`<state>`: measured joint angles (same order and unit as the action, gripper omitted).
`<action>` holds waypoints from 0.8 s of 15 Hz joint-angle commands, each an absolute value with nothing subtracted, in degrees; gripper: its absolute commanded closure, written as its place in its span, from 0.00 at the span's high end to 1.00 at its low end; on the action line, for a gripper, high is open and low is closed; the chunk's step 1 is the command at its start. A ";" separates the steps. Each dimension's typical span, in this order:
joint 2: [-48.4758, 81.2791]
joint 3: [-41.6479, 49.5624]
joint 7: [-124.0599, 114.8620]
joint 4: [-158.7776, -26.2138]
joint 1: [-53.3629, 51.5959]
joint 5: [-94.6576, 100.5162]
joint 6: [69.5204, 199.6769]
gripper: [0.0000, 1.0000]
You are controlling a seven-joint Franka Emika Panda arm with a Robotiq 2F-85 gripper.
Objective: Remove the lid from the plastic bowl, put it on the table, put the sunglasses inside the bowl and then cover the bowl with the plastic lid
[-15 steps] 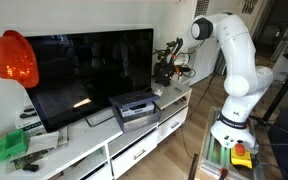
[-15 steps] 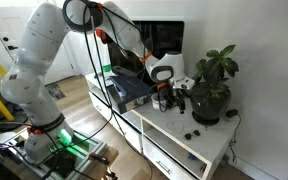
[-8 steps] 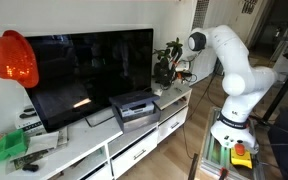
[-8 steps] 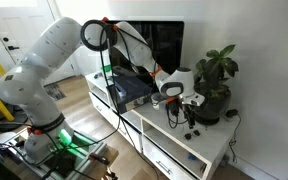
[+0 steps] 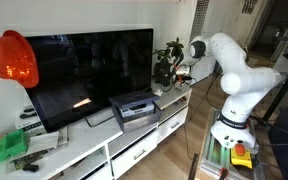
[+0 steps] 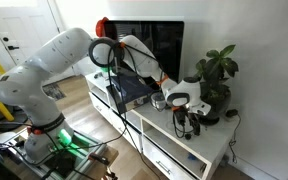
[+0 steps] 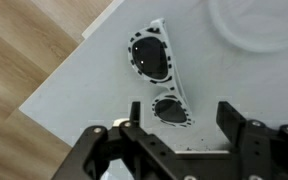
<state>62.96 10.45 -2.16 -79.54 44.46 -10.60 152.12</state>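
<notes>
My hand (image 7: 181,128) hangs spread over the flat white tabletop (image 7: 249,85). Its two black fingers (image 7: 229,120) are well apart and pinch nothing.

In the wrist view the tabletop's corner points to 9 o'clock. One edge runs up from it toward 12 and the other down toward 7. Past those edges lies light wooden floor (image 7: 34,40), open room from 7 round to 11 o'clock. From 2 to 4 o'clock there is bare white surface.

The white-framed, black-spotted sunglasses (image 7: 159,80) with dark lenses lie flat, running from 12 o'clock down to the middle. Their nearer lens sits between my fingers, closer to the one at 7 o'clock. A round white plastic piece (image 7: 259,20) is cut off at 1 o'clock, apart from the sunglasses; I cannot tell whether it is lid or bowl.

In an exterior view my hand (image 6: 184,120) is low near the tabletop's (image 6: 199,152) end, with the dark potted plant (image 6: 216,78) near at 2 o'clock. The small whitish round plastic bowl (image 6: 158,101) stands at 10 o'clock, just beside the grey box-shaped device (image 6: 134,92).
</notes>
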 commanded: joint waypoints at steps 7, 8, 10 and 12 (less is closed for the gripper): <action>69.22 9.44 -0.92 -69.47 45.83 -10.15 146.13 0.35; 69.31 9.56 -1.01 -69.05 45.75 -10.09 145.45 0.22; 69.39 9.84 -1.13 -68.35 45.56 -9.85 144.45 0.06; 69.49 10.16 -1.29 -67.39 45.47 -9.60 143.33 0.02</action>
